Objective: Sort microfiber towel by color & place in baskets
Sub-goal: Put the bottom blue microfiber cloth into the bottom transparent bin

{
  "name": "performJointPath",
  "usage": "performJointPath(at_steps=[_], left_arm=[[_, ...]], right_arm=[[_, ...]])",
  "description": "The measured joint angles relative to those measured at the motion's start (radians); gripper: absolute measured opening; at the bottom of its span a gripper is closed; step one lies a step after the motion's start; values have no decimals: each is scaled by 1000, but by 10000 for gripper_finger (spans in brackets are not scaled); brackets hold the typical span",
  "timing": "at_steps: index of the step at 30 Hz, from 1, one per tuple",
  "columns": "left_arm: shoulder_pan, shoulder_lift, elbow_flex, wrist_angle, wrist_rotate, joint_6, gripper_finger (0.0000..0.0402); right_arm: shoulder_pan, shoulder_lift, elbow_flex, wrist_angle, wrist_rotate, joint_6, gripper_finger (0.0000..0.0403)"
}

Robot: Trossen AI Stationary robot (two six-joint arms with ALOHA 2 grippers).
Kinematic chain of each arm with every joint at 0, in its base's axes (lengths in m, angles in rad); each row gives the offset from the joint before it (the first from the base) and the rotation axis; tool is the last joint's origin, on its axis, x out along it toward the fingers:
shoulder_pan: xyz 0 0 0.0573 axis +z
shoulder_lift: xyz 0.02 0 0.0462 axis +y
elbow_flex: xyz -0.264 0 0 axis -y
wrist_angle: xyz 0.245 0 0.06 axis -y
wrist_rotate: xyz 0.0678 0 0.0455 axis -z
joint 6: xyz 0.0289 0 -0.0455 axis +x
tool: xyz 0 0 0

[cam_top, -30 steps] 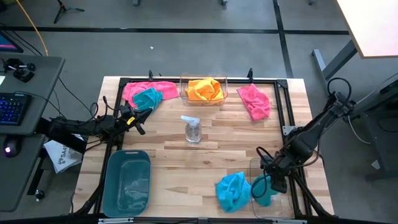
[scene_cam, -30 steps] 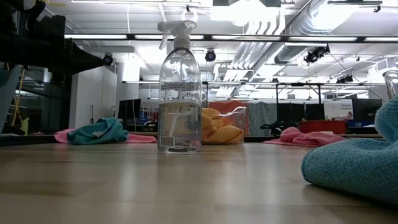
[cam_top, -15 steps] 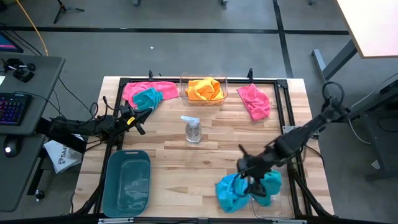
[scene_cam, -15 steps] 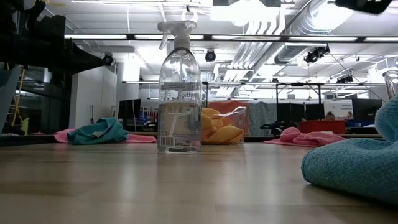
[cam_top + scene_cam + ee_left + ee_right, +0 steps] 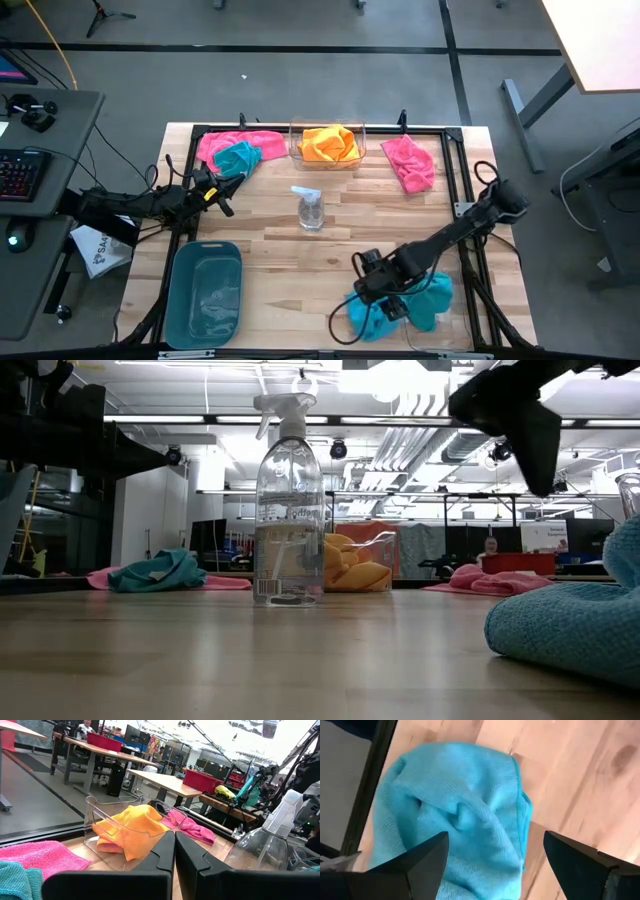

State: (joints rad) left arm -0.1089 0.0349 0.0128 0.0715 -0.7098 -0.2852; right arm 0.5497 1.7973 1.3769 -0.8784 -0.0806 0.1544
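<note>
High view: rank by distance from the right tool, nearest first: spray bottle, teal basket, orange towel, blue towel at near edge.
From the right tool:
1. Blue towel, directly under it, near edge.
2. Spray bottle, table centre.
3. Teal basket, left near corner; orange towel, far edge: too close to call.

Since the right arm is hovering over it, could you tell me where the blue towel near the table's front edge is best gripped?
Probably pinch the raised fold at the middle of the blue towel, coming straight down. It lies crumpled on the wood, and the right gripper hangs above with fingers spread either side of that ridge.
</note>
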Motion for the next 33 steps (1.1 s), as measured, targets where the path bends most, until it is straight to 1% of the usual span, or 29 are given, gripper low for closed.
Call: performJointPath(at_steps=[6,8,15,18,21,23,25,27,31,32,33], left_arm=[[0,0,0,0,0,0,0],[0,0,0,0,0,0,0],[0,0,0,0,0,0,0],[0,0,0,0,0,0,0],[0,0,0,0,0,0,0],[0,0,0,0,0,0,0],[0,0,0,0,0,0,0],[0,0,0,0,0,0,0],[0,0,0,0,0,0,0],[0,0,0,0,0,0,0],[0,0,0,0,0,0,0]], right_arm=[[-7,6,2,59,-76,-6,321],[-7,17,2,73,-85,-6,321],[-7,99,2,88,-82,-9,321],[-7,138,1,88,-58,-21,319],[-7,162,1,86,-11,-46,306],[-7,175,1,85,14,-61,284],[-7,182,1,83,33,-82,248],[-8,182,1,78,57,-90,194],[-36,182,36,1,50,-110,40],[-52,182,51,-16,38,-119,21],[-69,181,67,-34,36,-122,19]])
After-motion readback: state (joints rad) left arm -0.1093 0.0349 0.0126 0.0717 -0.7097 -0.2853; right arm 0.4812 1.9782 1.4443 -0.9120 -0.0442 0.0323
